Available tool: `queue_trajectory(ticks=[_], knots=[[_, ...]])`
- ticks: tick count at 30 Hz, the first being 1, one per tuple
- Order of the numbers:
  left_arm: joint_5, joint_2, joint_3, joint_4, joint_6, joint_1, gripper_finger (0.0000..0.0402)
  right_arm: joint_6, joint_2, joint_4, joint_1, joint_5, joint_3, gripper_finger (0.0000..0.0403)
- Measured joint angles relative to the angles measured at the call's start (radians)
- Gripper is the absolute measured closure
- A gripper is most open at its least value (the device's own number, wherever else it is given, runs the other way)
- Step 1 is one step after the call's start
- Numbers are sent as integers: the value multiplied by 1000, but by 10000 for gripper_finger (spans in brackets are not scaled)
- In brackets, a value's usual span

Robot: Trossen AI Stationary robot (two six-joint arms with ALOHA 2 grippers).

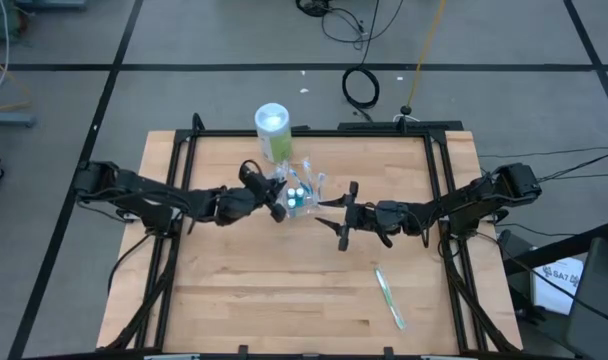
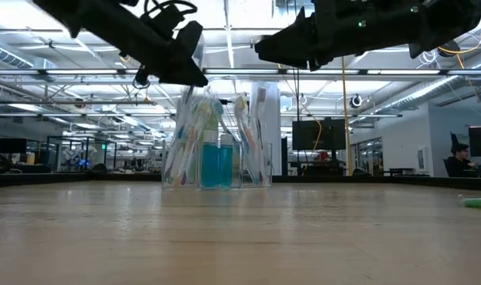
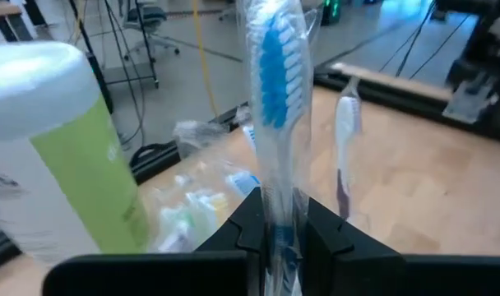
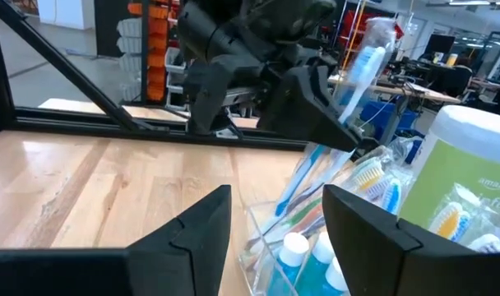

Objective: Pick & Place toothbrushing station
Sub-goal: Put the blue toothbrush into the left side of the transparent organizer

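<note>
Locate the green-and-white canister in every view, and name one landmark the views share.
High view: green-and-white canister stands near the table's far edge, just beyond the clear container.
Low view: cannot make it out; it would stand behind the container and toothbrushes.
Left wrist view: large at the picture's left.
Right wrist view: at the right edge.
Shared landmark: the blue wrapped toothbrush held by the left gripper.

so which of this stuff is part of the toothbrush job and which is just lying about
Part of the job:
- clear container of toothbrushes
- teal tubes
- blue toothbrush in left pincer
- green toothbrush lying alone

Lying about:
- green-and-white canister
</note>
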Motion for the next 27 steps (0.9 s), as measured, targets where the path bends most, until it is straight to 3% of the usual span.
queue_trajectory(ticks=[4, 16, 27], knots=[[5, 5, -53, 93, -11, -4, 374, -8, 0, 1, -1, 0, 0, 216], [-1, 63, -113, 85, -118, -3, 368, 5, 0, -22, -1, -3, 0, 219], [45, 95, -111, 13, -228, -3, 331, 67, 0, -65, -1, -4, 0, 218]])
